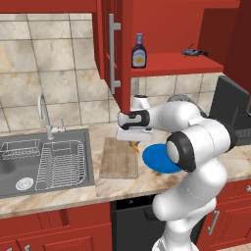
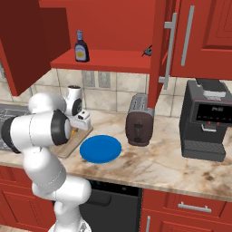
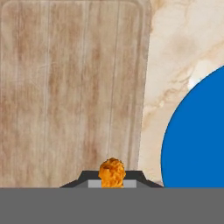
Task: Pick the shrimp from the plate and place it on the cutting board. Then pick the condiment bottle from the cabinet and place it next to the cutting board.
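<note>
Jaws [image 3: 112, 183] clamped on tiny curved orange shrimp [image 3: 112, 171], carried above the table.
Item hangs over the right edge of rectangular light-brown wooden cutting board [image 3: 70, 87], ready for setting down; flat round bright blue plate [image 3: 197, 140] just beside; dark-brown condiment bottle [image 1: 139, 51] upright on red cabinet shelf [image 1: 171, 64], awaiting pickup.

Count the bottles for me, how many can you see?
1. A small dark-brown sauce bottle with a blue cap stands upright on the shelf of the open glossy red wall cabinet, above the counter. More could be hidden behind the cabinet doors.
</note>
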You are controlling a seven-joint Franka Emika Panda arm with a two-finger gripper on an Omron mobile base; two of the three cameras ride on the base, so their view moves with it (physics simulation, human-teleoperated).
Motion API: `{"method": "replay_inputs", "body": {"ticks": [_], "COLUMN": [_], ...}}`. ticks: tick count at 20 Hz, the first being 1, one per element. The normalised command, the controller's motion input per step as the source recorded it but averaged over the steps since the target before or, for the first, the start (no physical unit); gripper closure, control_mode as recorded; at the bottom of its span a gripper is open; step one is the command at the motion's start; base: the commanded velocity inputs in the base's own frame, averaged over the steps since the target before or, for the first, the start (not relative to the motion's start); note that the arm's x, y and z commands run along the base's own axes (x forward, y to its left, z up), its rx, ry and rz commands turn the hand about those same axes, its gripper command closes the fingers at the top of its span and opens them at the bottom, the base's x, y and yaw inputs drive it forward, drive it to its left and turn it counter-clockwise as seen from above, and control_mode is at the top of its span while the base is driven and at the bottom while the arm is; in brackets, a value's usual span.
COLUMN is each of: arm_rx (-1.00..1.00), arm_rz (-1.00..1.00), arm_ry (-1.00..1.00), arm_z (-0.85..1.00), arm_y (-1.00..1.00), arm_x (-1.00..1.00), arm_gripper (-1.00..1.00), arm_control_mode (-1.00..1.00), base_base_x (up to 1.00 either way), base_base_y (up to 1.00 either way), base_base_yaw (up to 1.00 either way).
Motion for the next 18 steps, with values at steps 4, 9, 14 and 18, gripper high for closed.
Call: {"method": "replay_inputs", "body": {"ticks": [4, 9, 14, 18], "arm_rx": [0.00, 0.00, 0.00, 0.00], "arm_rz": [0.00, 0.00, 0.00, 0.00], "arm_ry": [0.00, 0.00, 0.00, 0.00], "arm_z": [-0.20, -0.15, -0.16, -0.23], "arm_y": [0.12, 0.12, 0.08, 0.00], "arm_x": [0.12, 0.12, 0.06, 0.03], "arm_gripper": [1.00, 1.00, 1.00, 1.00], "arm_control_mode": [-1.00, -1.00, -1.00, -1.00], "base_base_x": [0.00, 0.00, 0.00, 0.00], "base_base_y": [0.00, 0.00, 0.00, 0.00], "base_base_yaw": [0.00, 0.00, 0.00, 0.00]}}
